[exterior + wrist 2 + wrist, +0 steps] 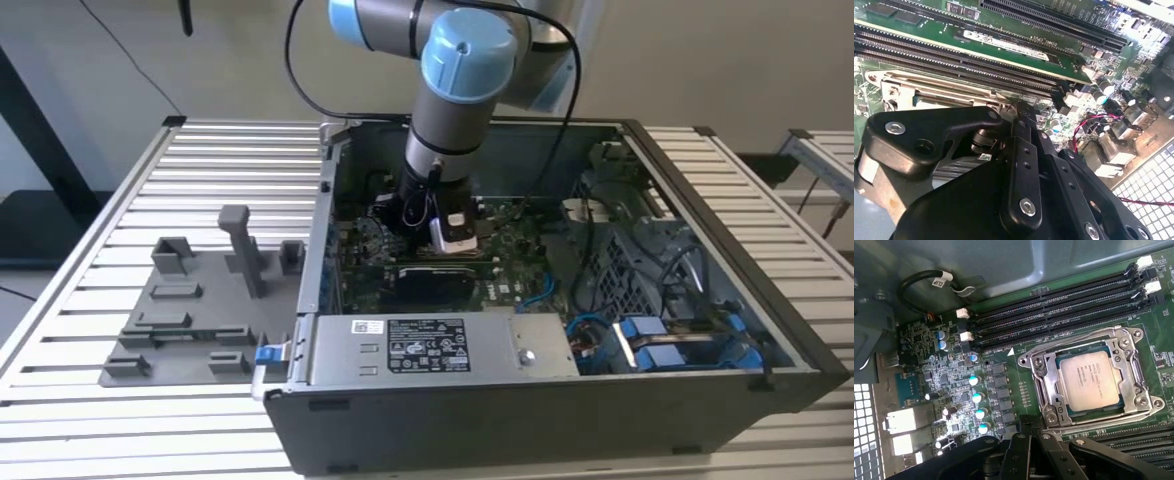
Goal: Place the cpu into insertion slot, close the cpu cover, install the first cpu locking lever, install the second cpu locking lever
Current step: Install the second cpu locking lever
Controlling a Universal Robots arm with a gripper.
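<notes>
First wrist view: the cpu [1090, 377] sits in the insertion slot [1139, 385], cover frame lying over it. Gripper [1026, 437] hovers just beside, fingers seemingly clenched and empty; pressing a lever calls for steady downward pressure

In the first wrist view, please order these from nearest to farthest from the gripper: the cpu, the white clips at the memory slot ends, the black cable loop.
1. The cpu, in its silver-rimmed socket, nearest the gripper.
2. The white clips, beyond the capacitors.
3. The black cable loop, against the case wall.
</notes>
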